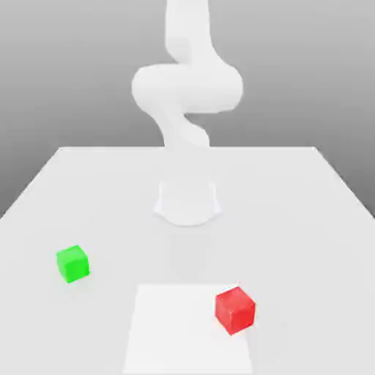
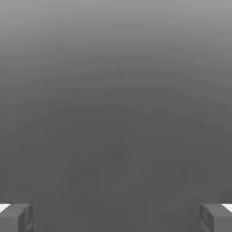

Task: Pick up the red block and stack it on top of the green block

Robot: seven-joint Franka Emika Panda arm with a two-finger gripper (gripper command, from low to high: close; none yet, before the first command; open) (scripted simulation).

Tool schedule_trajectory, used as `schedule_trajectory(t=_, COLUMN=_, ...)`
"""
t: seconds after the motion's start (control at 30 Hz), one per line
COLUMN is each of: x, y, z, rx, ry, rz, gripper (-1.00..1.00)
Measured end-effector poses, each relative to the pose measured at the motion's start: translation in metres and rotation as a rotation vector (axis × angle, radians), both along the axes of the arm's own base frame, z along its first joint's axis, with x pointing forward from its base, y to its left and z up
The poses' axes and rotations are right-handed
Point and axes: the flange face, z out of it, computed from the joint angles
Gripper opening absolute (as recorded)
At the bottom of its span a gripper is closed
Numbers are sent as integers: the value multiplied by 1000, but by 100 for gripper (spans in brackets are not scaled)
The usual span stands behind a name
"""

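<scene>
Gripper (image 2: 116, 217) spread wide, nothing between its fingertips in the hand view; arm (image 1: 187, 88) rises at the far side of the pale table (image 1: 293, 220). Red block (image 1: 235, 310) sits at the right edge of a white patch (image 1: 187, 329), near side, toward the exterior view's right. Green block (image 1: 73, 264) lies well apart, toward the exterior view's left, a little farther back, turned at an angle.

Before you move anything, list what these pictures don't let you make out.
- Red block: its underside, hidden by its own body in the exterior view.
- Green block: its far sides, likewise.
- Robot arm: its upper part, cut off by the exterior view's top edge.
</scene>
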Motion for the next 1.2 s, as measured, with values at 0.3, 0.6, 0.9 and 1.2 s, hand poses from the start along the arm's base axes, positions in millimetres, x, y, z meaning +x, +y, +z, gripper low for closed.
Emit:
schedule_trajectory(t=0.3, x=69, y=39, z=-203, rx=-77, ry=309, rz=189, gripper=0)
schedule_trajectory(t=0.6, x=39, y=73, z=-398, rx=-162, ry=606, rz=388, gripper=0)
schedule_trajectory(t=0.9, x=14, y=76, z=-514, rx=-186, ry=697, rz=444, gripper=-100)
schedule_trajectory(t=1.2, x=15, y=76, z=-498, rx=-187, ry=697, rz=444, gripper=-100)
